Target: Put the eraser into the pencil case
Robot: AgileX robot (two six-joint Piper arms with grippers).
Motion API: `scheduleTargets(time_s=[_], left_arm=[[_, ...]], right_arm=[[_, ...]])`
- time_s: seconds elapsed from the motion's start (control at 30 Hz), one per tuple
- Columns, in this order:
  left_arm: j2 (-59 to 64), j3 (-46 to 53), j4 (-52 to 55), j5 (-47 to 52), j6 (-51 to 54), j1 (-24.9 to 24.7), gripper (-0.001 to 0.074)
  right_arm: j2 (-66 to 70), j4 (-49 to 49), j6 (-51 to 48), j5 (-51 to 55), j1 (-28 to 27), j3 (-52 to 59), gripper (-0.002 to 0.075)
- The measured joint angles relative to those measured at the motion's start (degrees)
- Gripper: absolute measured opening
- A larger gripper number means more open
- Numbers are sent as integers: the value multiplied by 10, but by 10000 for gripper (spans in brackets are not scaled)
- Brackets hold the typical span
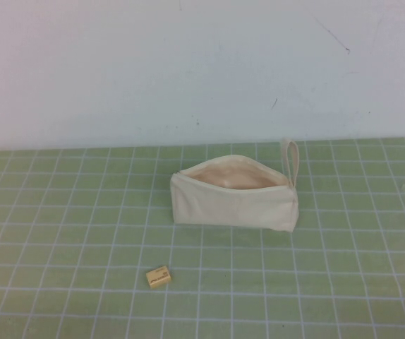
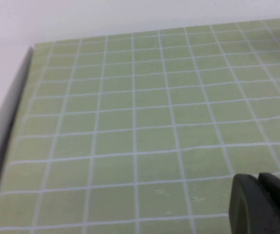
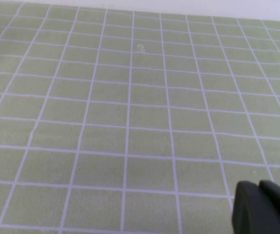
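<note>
The eraser, a tiny tan-yellow block with dark print, lies on the green grid mat near the front, left of centre. The pencil case, a cream-white pouch, stands in the middle of the mat with its zip open and its peach lining showing. Its loop strap sticks up at the right end. Neither arm shows in the high view. My left gripper is shut and empty, low over bare mat. My right gripper is shut and empty, also over bare mat. Neither wrist view shows the eraser.
A green mat with a white grid covers the table, and a white wall rises behind it. The mat's left edge shows in the left wrist view.
</note>
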Motion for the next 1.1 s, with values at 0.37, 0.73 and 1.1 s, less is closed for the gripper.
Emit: scheduleTargets(time_s=[0.37,0.73,1.1], left_arm=[[0,0,51,2,9,0,-1],[0,3,-25,-159,-32,0,-1],[-1,3,-73,-625,-70,0,-1]], right_arm=[[0,0,0,0,0,0,0],[0,0,0,0,0,0,0],[0,0,0,0,0,0,0]])
